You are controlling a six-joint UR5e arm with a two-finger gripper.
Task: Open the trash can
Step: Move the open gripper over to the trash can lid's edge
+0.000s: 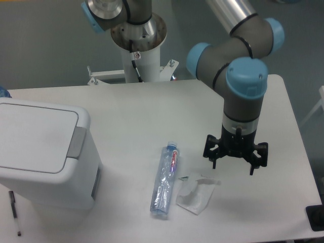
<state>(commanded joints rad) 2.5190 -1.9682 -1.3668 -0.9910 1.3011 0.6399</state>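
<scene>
1. Trash can (43, 154) is the target, but start at the gripper (234, 154): right-centre of frame, pointing down over the table (131, 111), fingers spread wide apart, nothing between them.
2. Nearest the gripper: a crumpled clear wrapper (196, 194) just below and left of it, not touched.
3. Left of the wrapper lies a clear plastic bottle (165, 179) on its side, cap toward frame top, close beside the wrapper; can't tell if they touch.
4. The can sits at the left edge, well apart from the gripper, with bottle and wrapper between. Big boxy white bin, rounded corners, flat lid shut.
5. A grey push tab (77, 141) sits on the lid's right edge, on the gripper's side.
6. Handling, as judgement: rigid moulded plastic, smooth and probably slippery; looks light for its size, so a sideways shove could slide it on the table.
7. Too wide to grasp across the body. Best contact looks like the grey tab: press straight down with a fingertip, likely with the fingers brought together first.
8. Risk: off-centre contact slipping off the tab, or tipping the bin.
9. A dark pen (14, 212) lies at lower left beside the can's base.
</scene>
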